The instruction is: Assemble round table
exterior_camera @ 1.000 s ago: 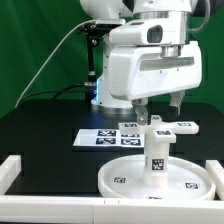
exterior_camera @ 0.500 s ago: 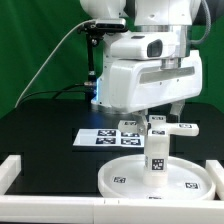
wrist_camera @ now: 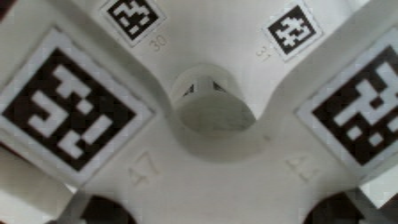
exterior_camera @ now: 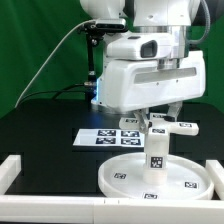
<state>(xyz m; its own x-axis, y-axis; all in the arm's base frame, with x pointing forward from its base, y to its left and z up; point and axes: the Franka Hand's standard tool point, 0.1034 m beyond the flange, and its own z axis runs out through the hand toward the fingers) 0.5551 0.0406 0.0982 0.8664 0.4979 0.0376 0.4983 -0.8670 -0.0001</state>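
Background: green curtain behind a black table [exterior_camera: 45, 120], with a white border rim [exterior_camera: 20, 168] near the front edge.

Marker board: we see one flat white marker board [exterior_camera: 100, 137] with tags, lying on the table behind the disc.

Disc: one large round disc [exterior_camera: 125, 178] lies flat on the table at the front, toward the exterior view's right.

Leg: one short thick leg [exterior_camera: 157, 155] stands upright on the middle of the disc.

Base: one cross-shaped base [exterior_camera: 180, 127] sits on top of the leg. In the wrist view the rounded notch between two of its arms is directly below the camera, and only two tagged arms show.

Gripper: the gripper [exterior_camera: 158, 112] is low over the base, directly above the hub. Its fingertips [wrist_camera: 98, 212] show only as dark blurred shapes in the wrist view.

Jaws: they are already pinching the base.

Handling: we judge that the parts are stiff, light plastic with smooth and rather slippery faces. The base is best held across its narrow centre between two arms, with a square grip so that it does not twist.

Count: one disc, one leg, one base, one marker board, one arm.
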